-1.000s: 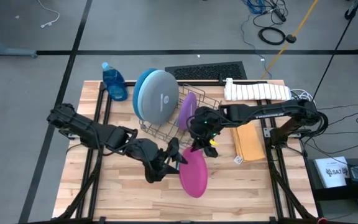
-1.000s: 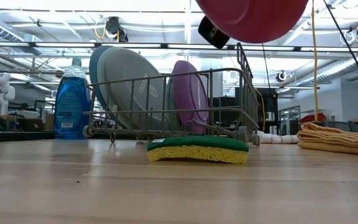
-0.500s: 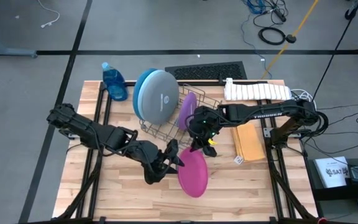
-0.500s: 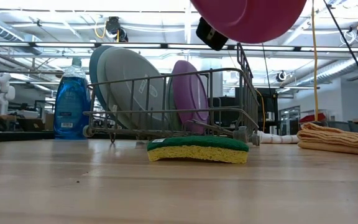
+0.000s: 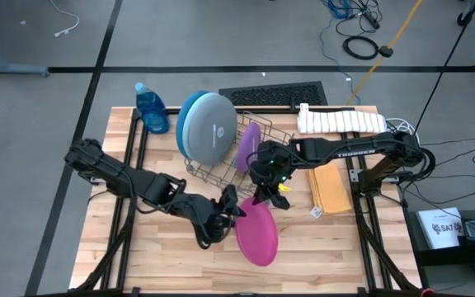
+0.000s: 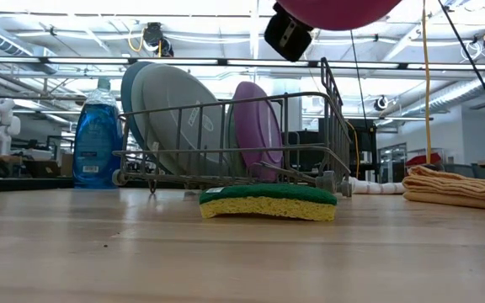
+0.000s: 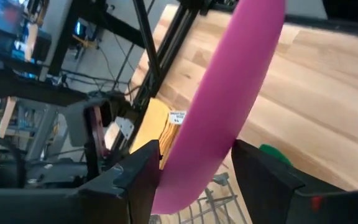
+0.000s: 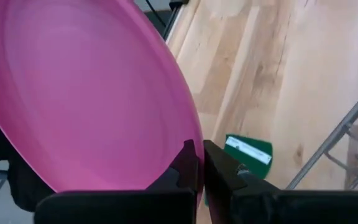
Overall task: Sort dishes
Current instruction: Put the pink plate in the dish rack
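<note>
**Pink plate held aloft between two end effectors**

We see the wooden tabletop [image 5: 163,264] filling the lower centre of the high view, with the grey wire rack [image 5: 246,161] standing near its middle. In the rack, toward the upper centre of the frame, the large grey plate [image 5: 213,132] leans on edge in front of the large medium-blue plate [image 5: 185,115], and the smaller purple plate [image 5: 248,147] stands upright just to their right.

Below the rack in the high view, the pink plate [image 5: 258,231] hangs above the tabletop; in the low view only its lower rim [image 6: 339,10] shows at the top edge. The left end effector [image 5: 228,213] reaches in from the left, and in the left wrist view its two fingers [image 7: 138,177] straddle the pink plate's edge [image 7: 229,106]; we cannot tell whether they are pressing on it. The right end effector [image 5: 262,196] comes in from the right, fingers [image 8: 188,168] closed on the plate's rim [image 8: 86,93].

A green sponge [image 6: 268,202] lies on the tabletop before the rack in the low view.
</note>
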`<state>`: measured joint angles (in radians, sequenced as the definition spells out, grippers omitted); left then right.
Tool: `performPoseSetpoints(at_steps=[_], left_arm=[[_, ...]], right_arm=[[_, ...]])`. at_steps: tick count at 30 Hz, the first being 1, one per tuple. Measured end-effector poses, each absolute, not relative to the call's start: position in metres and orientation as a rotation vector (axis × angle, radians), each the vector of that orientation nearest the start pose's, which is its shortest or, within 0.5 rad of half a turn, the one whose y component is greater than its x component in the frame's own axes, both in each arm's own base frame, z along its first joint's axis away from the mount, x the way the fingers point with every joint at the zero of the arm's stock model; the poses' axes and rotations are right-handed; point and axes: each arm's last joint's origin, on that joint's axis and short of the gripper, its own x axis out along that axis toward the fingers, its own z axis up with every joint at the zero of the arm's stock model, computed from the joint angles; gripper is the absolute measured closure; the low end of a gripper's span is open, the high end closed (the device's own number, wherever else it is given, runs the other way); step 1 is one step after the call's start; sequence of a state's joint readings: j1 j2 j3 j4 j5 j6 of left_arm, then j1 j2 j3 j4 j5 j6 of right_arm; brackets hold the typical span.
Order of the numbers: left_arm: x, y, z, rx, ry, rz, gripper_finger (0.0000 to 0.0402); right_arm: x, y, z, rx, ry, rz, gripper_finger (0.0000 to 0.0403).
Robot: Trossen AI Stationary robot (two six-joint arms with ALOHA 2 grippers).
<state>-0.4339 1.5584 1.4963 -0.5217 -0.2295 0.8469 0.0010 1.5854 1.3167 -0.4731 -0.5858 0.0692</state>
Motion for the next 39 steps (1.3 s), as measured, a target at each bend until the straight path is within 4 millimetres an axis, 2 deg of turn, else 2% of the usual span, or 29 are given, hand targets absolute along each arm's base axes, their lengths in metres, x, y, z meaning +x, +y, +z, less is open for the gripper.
performPoseSetpoints(at_steps=[8,11,19,29,34,39], left_arm=[[0.327,-0.143,0.347,1.070,0.456,-0.430,0.0201],[0.329,-0.144,0.346,1.071,0.452,-0.428,0.0212],[0.330,-0.145,0.347,1.076,0.424,-0.435,0.0301],[0.329,-0.145,0.342,1.040,0.446,-0.510,0.0387],[0.327,-0.143,0.339,1.023,0.485,-0.525,0.0391],[0.325,-0.142,0.339,0.983,0.522,-0.530,0.0391]], right_arm=[[0.343,0.017,0.297,0.280,0.753,0.530,0.0401],[0.343,0.016,0.297,0.277,0.756,0.529,0.0401],[0.343,0.017,0.298,0.279,0.740,0.544,0.0401],[0.346,0.016,0.302,0.274,0.693,0.539,0.0401],[0.347,0.017,0.303,0.231,0.667,0.542,0.0377],[0.349,0.019,0.305,0.158,0.633,0.482,0.0331]])
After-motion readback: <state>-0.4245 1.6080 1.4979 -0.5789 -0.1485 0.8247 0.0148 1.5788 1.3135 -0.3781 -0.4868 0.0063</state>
